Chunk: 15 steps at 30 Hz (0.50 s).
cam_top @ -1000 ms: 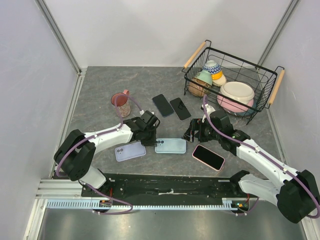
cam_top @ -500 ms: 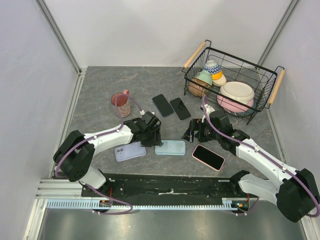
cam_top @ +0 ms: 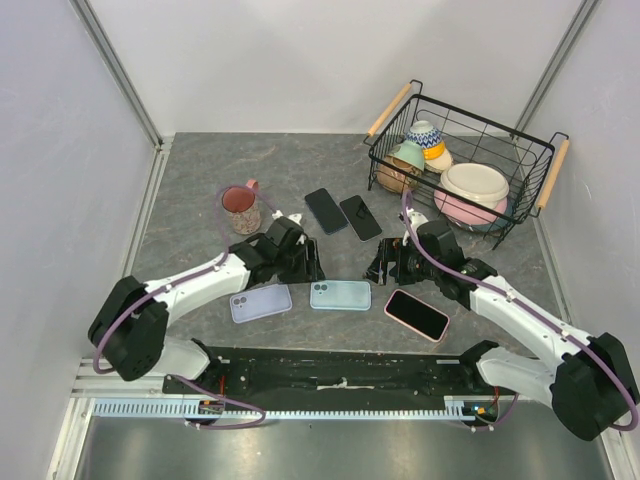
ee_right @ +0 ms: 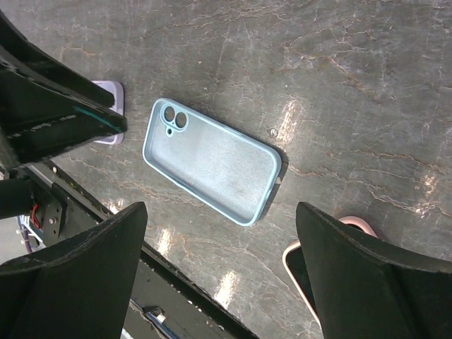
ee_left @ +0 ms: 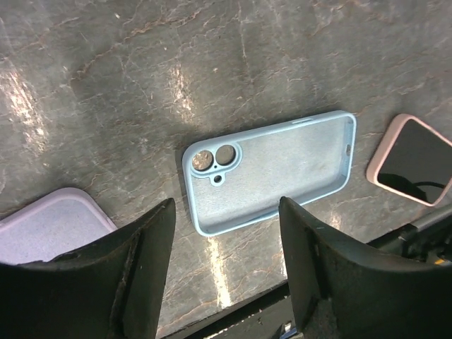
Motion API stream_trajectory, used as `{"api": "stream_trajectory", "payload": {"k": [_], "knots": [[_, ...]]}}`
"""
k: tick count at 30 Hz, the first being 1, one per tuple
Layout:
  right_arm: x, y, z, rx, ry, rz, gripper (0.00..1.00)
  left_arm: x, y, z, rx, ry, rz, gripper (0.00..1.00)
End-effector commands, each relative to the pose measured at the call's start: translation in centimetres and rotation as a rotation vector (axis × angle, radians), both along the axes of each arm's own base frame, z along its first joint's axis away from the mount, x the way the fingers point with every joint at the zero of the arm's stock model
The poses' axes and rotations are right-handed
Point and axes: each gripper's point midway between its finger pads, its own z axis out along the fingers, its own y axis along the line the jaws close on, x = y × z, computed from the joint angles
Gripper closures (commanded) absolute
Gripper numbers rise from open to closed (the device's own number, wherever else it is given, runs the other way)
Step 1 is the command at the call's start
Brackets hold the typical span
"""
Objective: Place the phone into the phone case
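Note:
The light blue phone case (cam_top: 340,295) lies empty, inside up, near the table's front, and also shows in the left wrist view (ee_left: 272,169) and right wrist view (ee_right: 212,168). Two black phones (cam_top: 326,210) (cam_top: 360,217) lie face up further back. My left gripper (cam_top: 305,262) (ee_left: 226,206) hovers just behind the case's camera end, open, nothing between its fingers. My right gripper (cam_top: 385,265) (ee_right: 220,212) hangs open over the case's other end, holding nothing.
A lilac phone (cam_top: 260,302) (ee_left: 49,226) case lies inside up, left of the blue case. A pink-cased phone (cam_top: 417,314) (ee_left: 417,161) lies to its right. A pink mug (cam_top: 241,208) stands back left. A black wire basket (cam_top: 520,215) of bowls sits back right.
My left gripper went from shut at the case's left end to open, and drew back from it. The blue case slid slightly nearer the front edge. The right gripper barely moved.

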Motion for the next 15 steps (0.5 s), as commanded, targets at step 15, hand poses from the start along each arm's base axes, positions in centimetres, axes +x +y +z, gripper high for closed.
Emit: {"api": "stream_trajectory", "payload": {"k": [15], "knots": [[1.7, -0.9, -1.8, -0.057, -0.011, -0.085, 0.04, 4.8, 2.0, 7.4, -0.306, -0.251, -0.138, 0.32]]}}
